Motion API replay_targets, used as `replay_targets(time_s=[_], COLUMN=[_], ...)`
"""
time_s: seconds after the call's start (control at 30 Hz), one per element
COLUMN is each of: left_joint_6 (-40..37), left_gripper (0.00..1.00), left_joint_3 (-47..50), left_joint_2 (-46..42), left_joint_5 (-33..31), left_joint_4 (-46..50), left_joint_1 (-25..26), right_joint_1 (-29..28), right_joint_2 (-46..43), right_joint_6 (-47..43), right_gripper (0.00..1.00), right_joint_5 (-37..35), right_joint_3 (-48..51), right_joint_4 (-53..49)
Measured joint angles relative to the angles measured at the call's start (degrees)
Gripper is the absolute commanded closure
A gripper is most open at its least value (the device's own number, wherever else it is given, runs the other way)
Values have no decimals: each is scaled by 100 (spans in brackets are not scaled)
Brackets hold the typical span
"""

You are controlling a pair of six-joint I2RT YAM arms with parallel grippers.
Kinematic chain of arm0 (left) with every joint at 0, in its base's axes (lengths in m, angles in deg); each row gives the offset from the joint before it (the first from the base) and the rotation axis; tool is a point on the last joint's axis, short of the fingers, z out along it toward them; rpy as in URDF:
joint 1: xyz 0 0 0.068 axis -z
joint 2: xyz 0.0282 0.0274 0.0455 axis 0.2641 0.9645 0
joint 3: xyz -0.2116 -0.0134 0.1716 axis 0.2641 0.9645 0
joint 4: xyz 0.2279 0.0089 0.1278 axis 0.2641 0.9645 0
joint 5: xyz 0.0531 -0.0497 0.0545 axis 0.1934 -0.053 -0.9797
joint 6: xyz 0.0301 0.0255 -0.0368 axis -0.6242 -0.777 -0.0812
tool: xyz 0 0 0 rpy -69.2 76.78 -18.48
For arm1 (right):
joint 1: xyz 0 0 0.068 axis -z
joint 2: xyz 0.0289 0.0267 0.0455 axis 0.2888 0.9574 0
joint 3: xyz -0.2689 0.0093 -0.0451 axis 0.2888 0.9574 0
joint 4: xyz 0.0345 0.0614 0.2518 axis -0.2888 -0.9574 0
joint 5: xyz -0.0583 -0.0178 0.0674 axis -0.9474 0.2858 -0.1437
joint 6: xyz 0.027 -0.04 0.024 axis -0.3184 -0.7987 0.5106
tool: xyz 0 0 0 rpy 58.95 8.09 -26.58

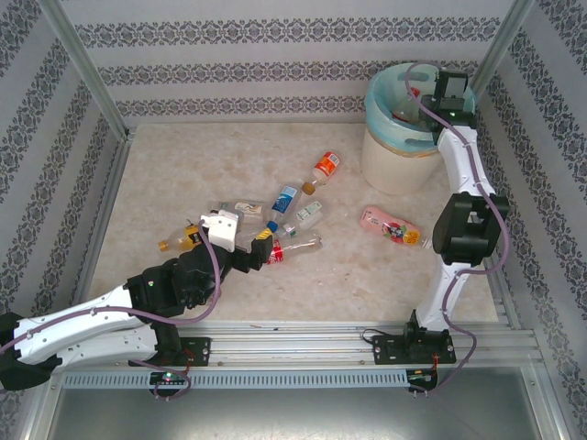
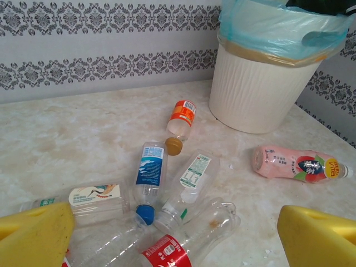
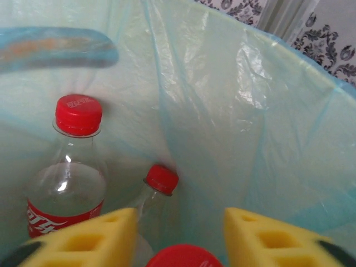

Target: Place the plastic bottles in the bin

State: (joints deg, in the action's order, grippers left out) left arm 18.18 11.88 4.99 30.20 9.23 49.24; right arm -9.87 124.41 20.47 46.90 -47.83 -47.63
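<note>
Right gripper (image 3: 179,218) spread over bin (image 1: 394,167) at 1 o'clock, red-capped bottles (image 3: 68,167) beneath; left gripper (image 1: 266,247) spread over loose bottles (image 2: 151,169)

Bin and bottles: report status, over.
Left pincer open, over the bottle cluster. Right pincer above the bin, jaws parted round a red cap, grip unclear. Two red-capped bottles in the bag; pink bottle loose on the table. Nothing seen blocking.
</note>
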Motion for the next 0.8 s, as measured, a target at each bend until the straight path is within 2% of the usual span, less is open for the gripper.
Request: replay_targets(time_s=[0.23, 0.53, 0.67, 0.8], left_joint_6=[-7, -31, -173, -372], left_gripper=[6, 7, 8, 8], left_joint_3=[0, 0, -138, -496], left_joint_2=[0, 0, 149, 531], left_joint_5=[-39, -35, -35, -35], left_joint_4=[11, 11, 245, 584], left_joint_1=[0, 0, 0, 0], right_joint_1=[-7, -186, -444, -833], right_joint_2=[-297, -1215, -1849, -2859], right_joint_6=[168, 179, 170, 197], right_gripper=[29, 28, 28, 29], right_joint_5=[197, 205, 203, 203], right_joint_3=[-72, -225, 291, 1189], right_joint_4=[-33, 33, 177, 223])
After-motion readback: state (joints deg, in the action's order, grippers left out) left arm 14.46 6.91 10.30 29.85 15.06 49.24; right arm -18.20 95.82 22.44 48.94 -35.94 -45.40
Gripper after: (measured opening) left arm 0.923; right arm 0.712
